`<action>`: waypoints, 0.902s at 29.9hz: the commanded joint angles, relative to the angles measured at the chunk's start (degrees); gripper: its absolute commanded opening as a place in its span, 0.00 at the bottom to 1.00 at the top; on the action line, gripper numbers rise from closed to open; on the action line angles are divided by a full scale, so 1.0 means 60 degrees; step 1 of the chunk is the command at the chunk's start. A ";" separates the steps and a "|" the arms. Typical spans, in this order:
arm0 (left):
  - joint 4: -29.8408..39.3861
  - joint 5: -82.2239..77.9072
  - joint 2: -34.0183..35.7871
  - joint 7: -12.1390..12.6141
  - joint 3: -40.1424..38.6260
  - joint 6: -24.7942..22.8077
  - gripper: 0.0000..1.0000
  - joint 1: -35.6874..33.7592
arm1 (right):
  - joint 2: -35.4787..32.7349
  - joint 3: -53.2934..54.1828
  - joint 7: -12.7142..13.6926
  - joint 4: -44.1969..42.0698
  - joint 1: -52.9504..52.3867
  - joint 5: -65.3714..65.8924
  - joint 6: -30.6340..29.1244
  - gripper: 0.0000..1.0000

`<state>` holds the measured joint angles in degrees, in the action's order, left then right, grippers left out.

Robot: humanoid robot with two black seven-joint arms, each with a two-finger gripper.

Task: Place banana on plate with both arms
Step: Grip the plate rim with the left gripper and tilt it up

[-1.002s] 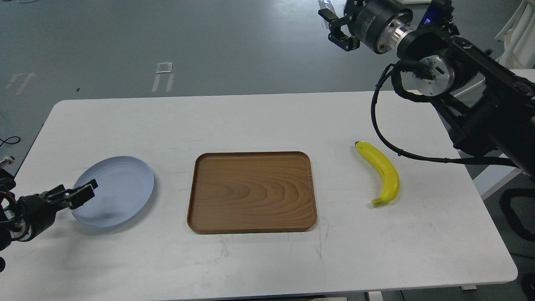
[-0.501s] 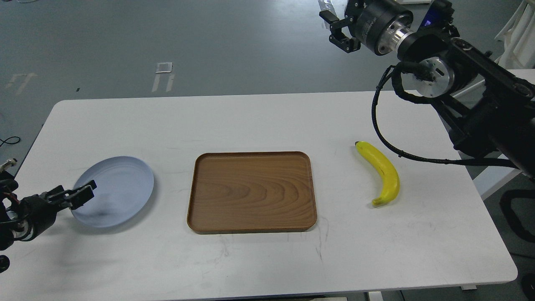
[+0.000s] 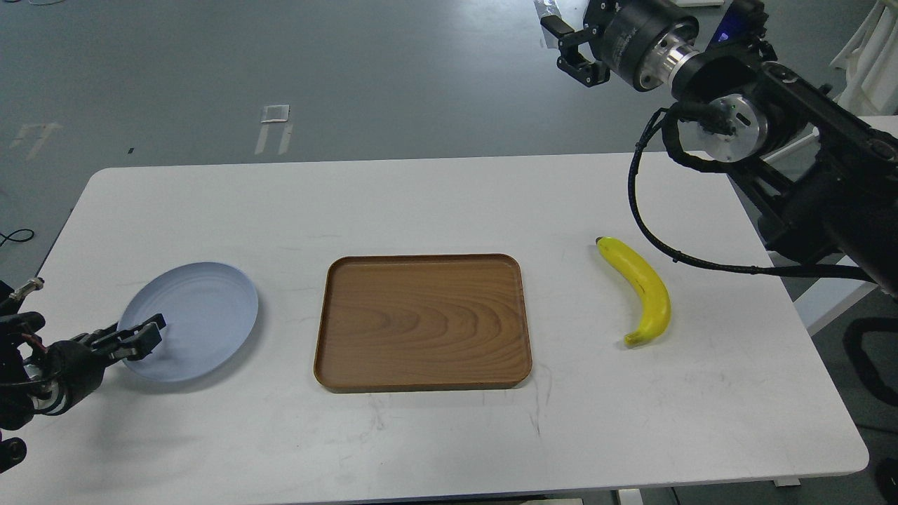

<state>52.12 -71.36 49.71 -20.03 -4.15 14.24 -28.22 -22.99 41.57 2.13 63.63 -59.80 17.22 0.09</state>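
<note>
A rectangular brown wooden tray (image 3: 421,321) with rounded corners lies near the middle of the white table (image 3: 435,203) and serves as the landmark here. To the right of the tray, well apart from it, the curved bright yellow banana (image 3: 640,289) lies flat on the table, its dark tip pointing away from the robot. To the left of the tray, near but not touching it, sits the round, shallow, pale blue-grey plate (image 3: 200,315), with nothing on it.

The left gripper (image 3: 137,336) reaches in low from the left of the tray and overlaps the plate's near-left rim; its dark fingers cannot be told apart, so whether they grip the rim I cannot tell. The right gripper (image 3: 579,50) hangs high beyond the tray's far right corner, past the table's far edge and well apart from the banana, its jaws spread with nothing between them.
</note>
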 commanded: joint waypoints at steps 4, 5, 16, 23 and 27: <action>-0.0074 0.0013 0.0021 -0.0192 0.0062 0.0014 0.04 0.0002 | -0.0006 0.0000 -0.0018 -0.0014 0.0020 0.0000 0.0000 1.00; -0.0118 0.0013 0.0021 -0.0192 0.0062 0.0014 0.00 -0.0013 | -0.0006 0.0000 -0.0018 -0.0014 0.0020 0.0000 0.0000 1.00; -0.0411 0.0072 -0.0008 -0.0646 -0.0055 0.0088 0.00 -0.0218 | 0.0009 -0.0044 -0.0018 -0.0014 0.0005 0.0015 0.0000 1.00; -0.0367 0.0364 0.0065 -0.1202 -0.0070 -0.0132 0.00 -0.0993 | -0.0006 -0.0073 -0.0018 -0.0014 0.0005 0.0000 0.0000 1.00; -0.0221 0.0672 0.0080 -0.1329 -0.0099 -0.0293 0.00 -0.1316 | -0.0006 -0.0088 -0.0018 -0.0014 0.0005 0.0015 0.0000 1.00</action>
<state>50.28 -68.47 50.08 -27.58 -4.62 12.99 -34.82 -23.01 41.08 2.02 63.54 -59.77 17.31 0.09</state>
